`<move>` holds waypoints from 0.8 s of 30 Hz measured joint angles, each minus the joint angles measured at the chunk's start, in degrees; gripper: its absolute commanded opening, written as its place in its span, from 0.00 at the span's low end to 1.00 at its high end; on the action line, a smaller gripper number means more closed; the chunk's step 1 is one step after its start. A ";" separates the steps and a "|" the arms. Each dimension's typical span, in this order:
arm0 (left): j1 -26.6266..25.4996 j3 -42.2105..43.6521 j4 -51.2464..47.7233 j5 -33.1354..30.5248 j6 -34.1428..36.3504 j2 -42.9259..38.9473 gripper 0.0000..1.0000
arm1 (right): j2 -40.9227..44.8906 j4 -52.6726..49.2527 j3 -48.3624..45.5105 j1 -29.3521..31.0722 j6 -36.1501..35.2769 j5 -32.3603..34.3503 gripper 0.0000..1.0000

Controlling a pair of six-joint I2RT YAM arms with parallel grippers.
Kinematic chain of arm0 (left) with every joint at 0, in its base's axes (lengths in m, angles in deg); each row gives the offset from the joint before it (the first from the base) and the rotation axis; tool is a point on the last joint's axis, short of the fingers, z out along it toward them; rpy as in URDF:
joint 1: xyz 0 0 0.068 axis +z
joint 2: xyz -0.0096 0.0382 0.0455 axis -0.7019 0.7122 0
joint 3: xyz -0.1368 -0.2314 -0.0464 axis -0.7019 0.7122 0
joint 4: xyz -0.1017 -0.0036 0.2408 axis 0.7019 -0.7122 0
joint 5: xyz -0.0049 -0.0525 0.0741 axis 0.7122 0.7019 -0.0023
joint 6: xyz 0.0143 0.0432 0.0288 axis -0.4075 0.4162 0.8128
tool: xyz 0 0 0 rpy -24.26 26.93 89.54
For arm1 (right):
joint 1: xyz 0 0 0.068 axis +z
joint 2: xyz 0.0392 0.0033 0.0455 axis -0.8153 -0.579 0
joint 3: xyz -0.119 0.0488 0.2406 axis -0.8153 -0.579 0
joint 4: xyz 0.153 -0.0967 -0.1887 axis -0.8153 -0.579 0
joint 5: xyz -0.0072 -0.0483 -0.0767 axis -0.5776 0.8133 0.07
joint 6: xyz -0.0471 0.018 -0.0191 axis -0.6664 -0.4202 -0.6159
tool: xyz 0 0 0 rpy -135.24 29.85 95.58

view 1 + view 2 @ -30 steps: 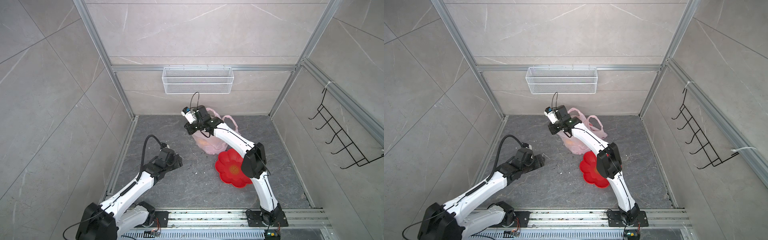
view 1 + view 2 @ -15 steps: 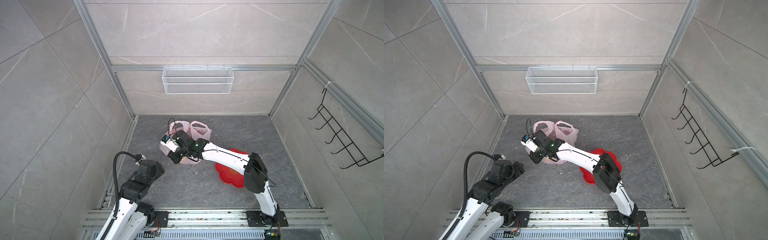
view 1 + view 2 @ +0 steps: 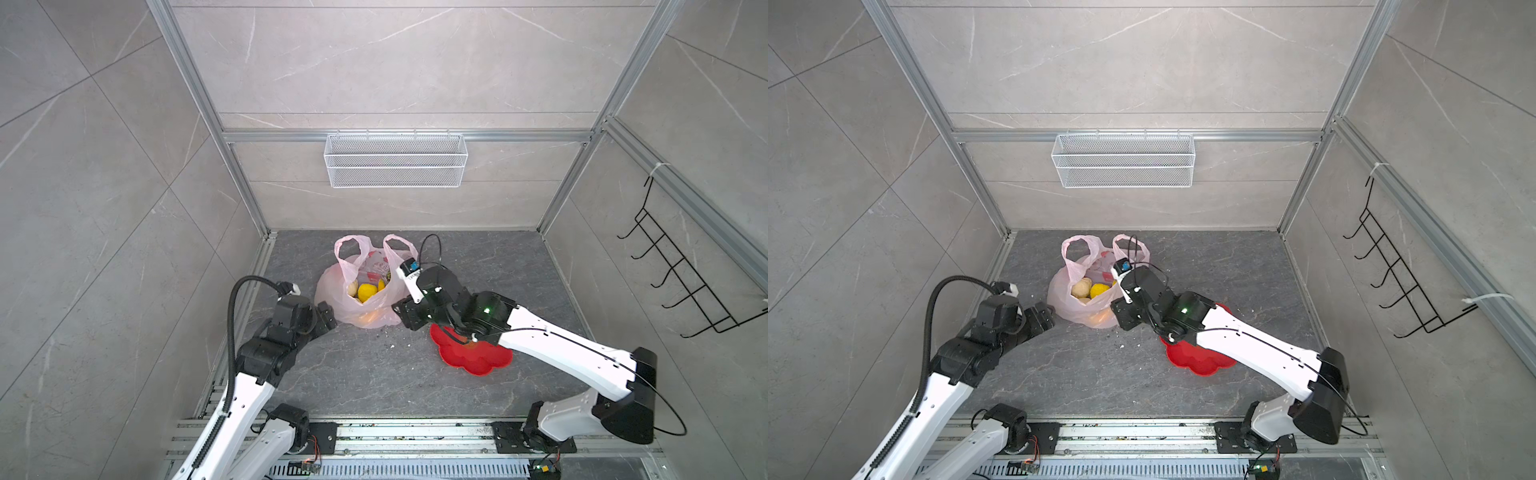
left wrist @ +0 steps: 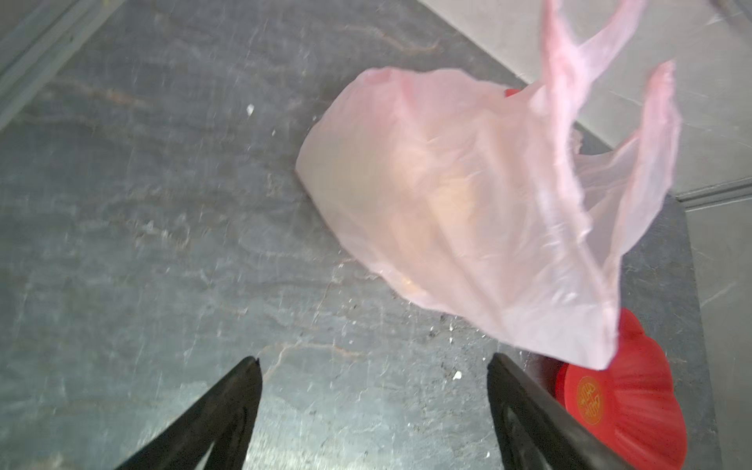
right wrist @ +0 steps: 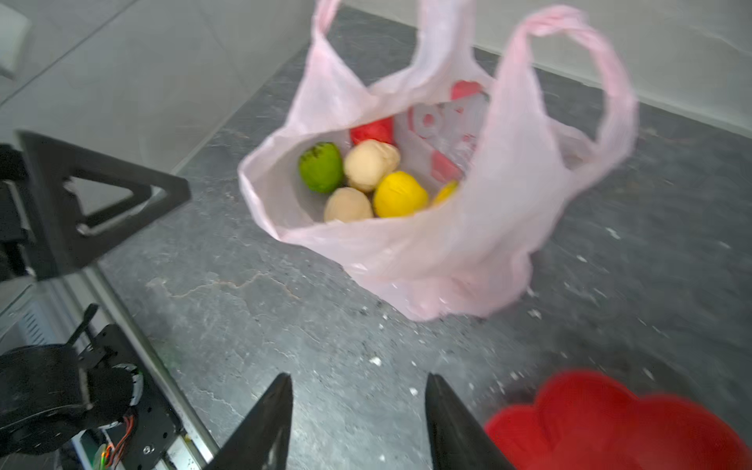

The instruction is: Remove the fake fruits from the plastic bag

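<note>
Holding nothing, left end effector [image 4: 374,358] spread wide, right end effector [image 5: 359,376] half-spread

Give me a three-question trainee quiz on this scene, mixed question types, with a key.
1. True or false: the round green fake fruit lies in the red flower-shaped plastic dish.
2. The right gripper holds: A) a handle of the thin translucent pink plastic bag; B) the dish's rim; C) nothing.
3. Fill in: the left gripper's jaws stand ___.
Key: 1 false, the green fruit sits inside the bag. 2 C. 3 open.
</note>
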 measured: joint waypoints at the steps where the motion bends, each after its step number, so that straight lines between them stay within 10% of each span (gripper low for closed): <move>1: 0.00 -2.36 0.48 0.94 1.60 2.34 1.00 | 1.22 -2.25 -0.72 0.00 2.54 1.90 0.58; 13: 3.23 -20.57 2.95 11.74 15.19 25.77 0.97 | 15.58 -22.01 -19.04 -7.48 23.10 12.57 0.63; 24: 4.81 -22.38 8.28 22.10 15.52 37.53 0.62 | 22.49 -23.54 -29.62 -15.76 29.42 12.48 0.68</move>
